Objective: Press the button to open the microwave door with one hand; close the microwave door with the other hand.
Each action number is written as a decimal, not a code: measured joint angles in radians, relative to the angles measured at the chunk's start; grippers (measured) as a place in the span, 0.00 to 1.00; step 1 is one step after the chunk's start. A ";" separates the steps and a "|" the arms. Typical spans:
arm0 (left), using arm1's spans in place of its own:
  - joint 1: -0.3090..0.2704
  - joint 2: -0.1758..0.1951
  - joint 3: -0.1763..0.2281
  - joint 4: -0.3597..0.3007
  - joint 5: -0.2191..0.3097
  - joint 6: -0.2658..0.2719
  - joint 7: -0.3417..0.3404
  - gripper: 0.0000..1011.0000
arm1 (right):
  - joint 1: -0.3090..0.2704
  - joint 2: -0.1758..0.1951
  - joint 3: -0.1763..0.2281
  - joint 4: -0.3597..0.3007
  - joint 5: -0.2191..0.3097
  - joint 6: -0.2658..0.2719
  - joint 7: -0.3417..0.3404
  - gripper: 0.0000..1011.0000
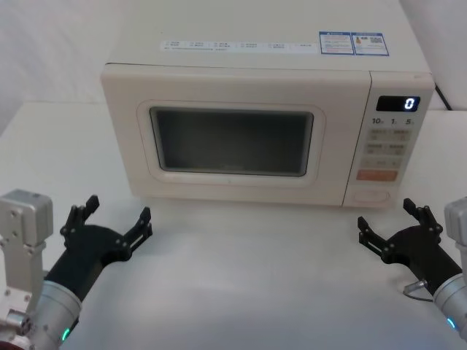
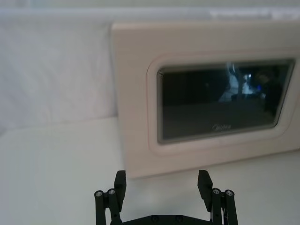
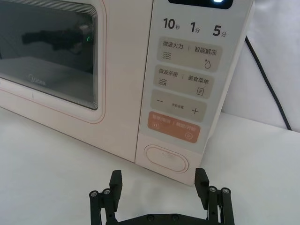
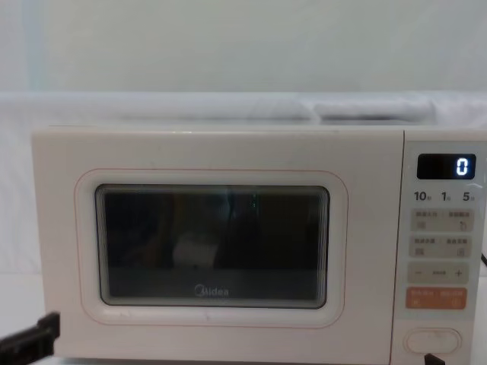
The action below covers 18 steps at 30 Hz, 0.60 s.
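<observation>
Microwave door right edge cut off; keypad labels legible in the right wrist view.

We see even, soft, bright light on the white table, with only faint shadows under the microwave. The microwave door glass mirrors the room: a pale glare patch in the chest view, bluish-white glints in the left wrist view. That left wrist view is hazy and soft; the display glows white.
</observation>
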 joint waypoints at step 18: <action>0.000 -0.001 0.000 0.004 0.002 0.000 0.000 0.99 | 0.000 0.000 0.000 0.000 0.000 0.000 0.000 0.99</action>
